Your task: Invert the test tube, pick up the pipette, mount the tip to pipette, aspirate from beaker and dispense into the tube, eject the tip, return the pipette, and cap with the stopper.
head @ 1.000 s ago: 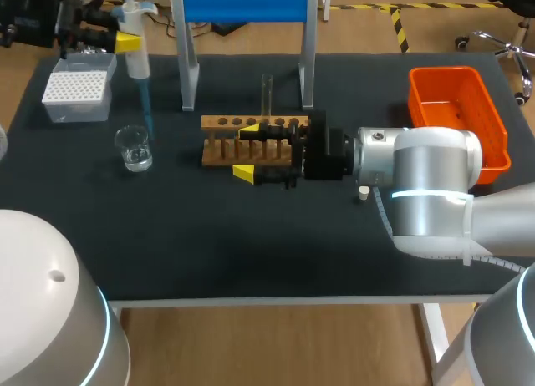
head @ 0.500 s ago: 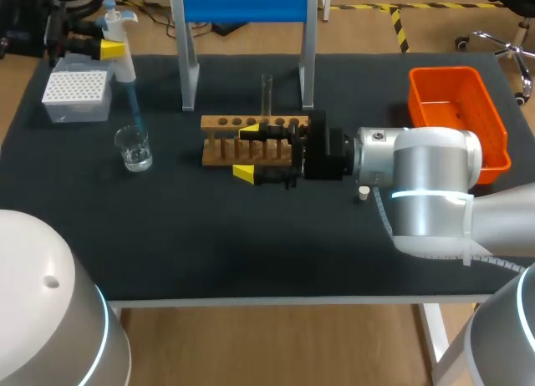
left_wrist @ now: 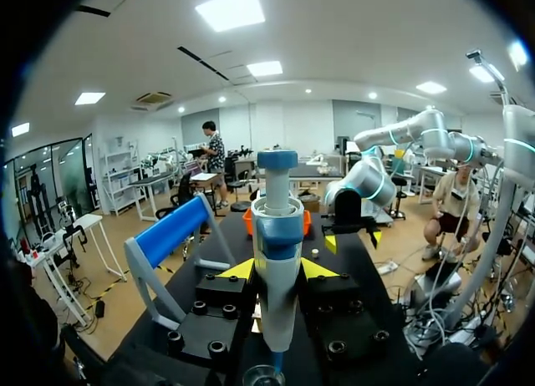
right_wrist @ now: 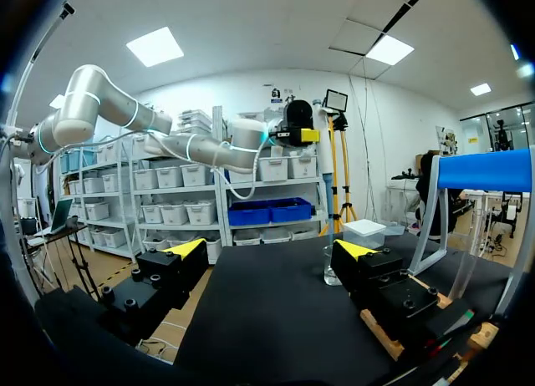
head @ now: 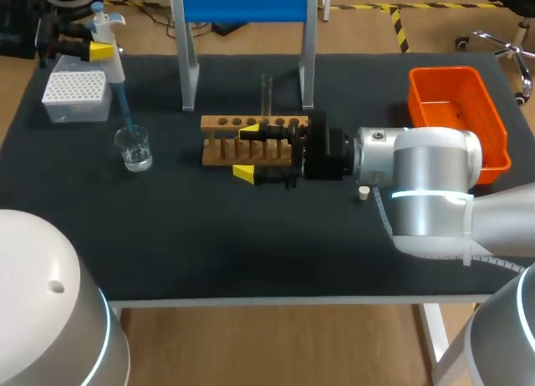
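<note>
Where beaker (head: 134,149) stands, tip box (head: 77,94) and rack (head: 219,153) sit near.

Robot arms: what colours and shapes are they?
The left arm and right arm are fat silver-grey tubes with glowing light-blue rings. The left gripper and right gripper are black, blocky and bolted, and their fingers end in bright yellow wedges.
</note>
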Tool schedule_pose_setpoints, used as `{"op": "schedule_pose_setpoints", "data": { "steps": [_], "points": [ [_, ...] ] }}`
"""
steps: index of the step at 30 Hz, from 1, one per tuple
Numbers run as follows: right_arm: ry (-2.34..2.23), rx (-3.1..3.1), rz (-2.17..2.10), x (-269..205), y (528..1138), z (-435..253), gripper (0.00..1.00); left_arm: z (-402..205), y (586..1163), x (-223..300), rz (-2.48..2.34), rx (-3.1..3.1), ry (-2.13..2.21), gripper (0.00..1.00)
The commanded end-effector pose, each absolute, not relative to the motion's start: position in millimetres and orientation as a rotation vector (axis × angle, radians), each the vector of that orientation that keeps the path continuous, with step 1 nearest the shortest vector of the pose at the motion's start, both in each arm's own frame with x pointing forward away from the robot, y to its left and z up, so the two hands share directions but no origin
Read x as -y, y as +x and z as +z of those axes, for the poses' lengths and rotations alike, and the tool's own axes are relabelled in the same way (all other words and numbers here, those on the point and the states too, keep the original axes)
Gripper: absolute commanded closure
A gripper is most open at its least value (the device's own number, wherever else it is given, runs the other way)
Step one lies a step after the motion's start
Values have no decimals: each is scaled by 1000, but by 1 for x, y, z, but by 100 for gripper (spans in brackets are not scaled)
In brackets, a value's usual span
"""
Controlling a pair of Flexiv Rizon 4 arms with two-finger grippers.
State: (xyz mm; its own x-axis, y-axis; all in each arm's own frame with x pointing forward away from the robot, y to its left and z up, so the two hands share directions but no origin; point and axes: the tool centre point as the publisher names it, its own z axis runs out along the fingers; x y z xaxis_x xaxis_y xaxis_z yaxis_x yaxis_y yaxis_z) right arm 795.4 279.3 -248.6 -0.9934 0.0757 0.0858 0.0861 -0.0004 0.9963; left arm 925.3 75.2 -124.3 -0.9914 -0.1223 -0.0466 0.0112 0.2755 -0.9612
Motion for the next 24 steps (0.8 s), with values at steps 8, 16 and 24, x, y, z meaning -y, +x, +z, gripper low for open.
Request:
{"op": "schedule_pose_setpoints", "data": {
  "steps": [8,16,24],
  "points": [
    [-178,2215,-2209,-279,796,-249,0,-133,932,-80,-1830,-2432,-102,100],
    [-178,2215,-2209,-279,796,-249,0,-133,932,-80,-1830,-2432,-102,100],
    [-178,2215,-2209,-279,796,-249,0,-133,932,-80,-1830,-2432,-102,100]
  ]
}}
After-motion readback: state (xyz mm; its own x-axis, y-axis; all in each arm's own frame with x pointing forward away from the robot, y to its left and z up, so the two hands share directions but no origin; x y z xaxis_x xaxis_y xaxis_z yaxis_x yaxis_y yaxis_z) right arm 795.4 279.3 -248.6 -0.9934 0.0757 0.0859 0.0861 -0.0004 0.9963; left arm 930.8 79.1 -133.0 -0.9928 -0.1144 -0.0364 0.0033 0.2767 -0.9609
